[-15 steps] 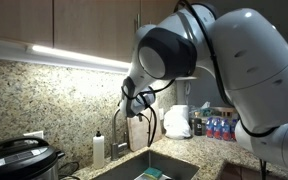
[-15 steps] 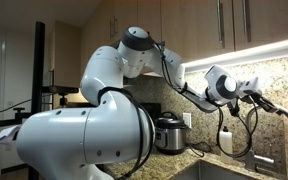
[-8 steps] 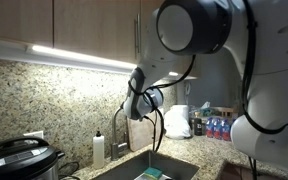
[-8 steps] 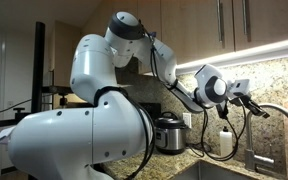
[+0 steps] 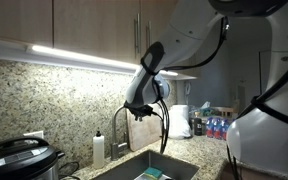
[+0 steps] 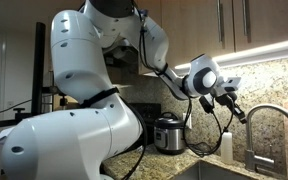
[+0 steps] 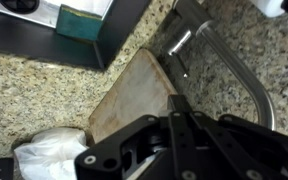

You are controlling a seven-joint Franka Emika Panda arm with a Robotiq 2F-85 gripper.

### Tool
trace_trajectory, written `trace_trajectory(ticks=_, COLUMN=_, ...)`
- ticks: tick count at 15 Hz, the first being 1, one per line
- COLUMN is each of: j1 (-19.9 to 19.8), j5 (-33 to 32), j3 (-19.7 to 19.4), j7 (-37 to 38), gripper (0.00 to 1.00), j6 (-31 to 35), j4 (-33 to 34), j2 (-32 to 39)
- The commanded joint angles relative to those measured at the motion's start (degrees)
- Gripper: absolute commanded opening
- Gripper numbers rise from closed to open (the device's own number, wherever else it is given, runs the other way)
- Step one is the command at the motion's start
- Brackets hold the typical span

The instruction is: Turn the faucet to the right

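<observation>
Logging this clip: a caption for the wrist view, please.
Shut pincer above a tan cutting board and granite counter, the faucet just ahead.

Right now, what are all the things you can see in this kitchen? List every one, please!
faucet: one, silver-grey, behind the sink
sink: one, dark, set in the counter
sponge: one, green, in the sink
soap bottle: one, white, beside the faucet
cutting board: one, pale, standing against the wall
cooker: one, black and silver, on the counter
water bottles: several, blue labels, on the counter
bag: one, white, beside the water bottles
light strip: one, under the cabinets
robot arm: one, white
gripper: one, black, shut, near the faucet
</observation>
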Motion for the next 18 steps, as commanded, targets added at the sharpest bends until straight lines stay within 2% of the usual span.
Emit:
trace_trajectory(ticks=1, j1=15.4, j5=5.8, j3=-15.1, j7=-12.6, gripper=0.0, j6=-13.5, j4=2.3, j2=1.2)
trace_trajectory(ticks=2, j1=18.6, j5=8.1, j3=-18.6, j7=-16.0, gripper=0.0, j6=-18.7, j4=2.8, j2=-0.6)
trace_trajectory(ticks=3, j1=24.0, j5=6.0, j3=-24.4, j7=-16.2, gripper=0.0, j6=-22.9, j4=2.6, j2=-0.8)
trace_trajectory(ticks=6, j1=36.9, j5=-0.1, j3=-38.3, j7=-16.7, gripper=0.0, j6=-37.1, j4=2.5, j2=-4.2)
trace_trajectory(ticks=9, j1=48.0, j5=-7.5, j3=-49.3, j7=-16.8, gripper=0.0, j6=-49.6, j4=3.7, j2=-5.9)
trace_trajectory(ticks=11, j1=53.2, j5=-11.1, j3=-53.9, j7=-16.9, gripper=0.0, j6=-54.7, j4=3.8, j2=-7.2)
trace_trajectory(ticks=13, j1=56.8, j5=-13.2, j3=-56.7, j7=-17.0, gripper=0.0, j6=-57.7, j4=3.7, j2=-8.6)
trace_trajectory(ticks=18, j1=61.6, j5=-16.3, j3=-59.2, j7=-17.0, gripper=0.0, j6=-62.0, j4=4.2, j2=-10.3)
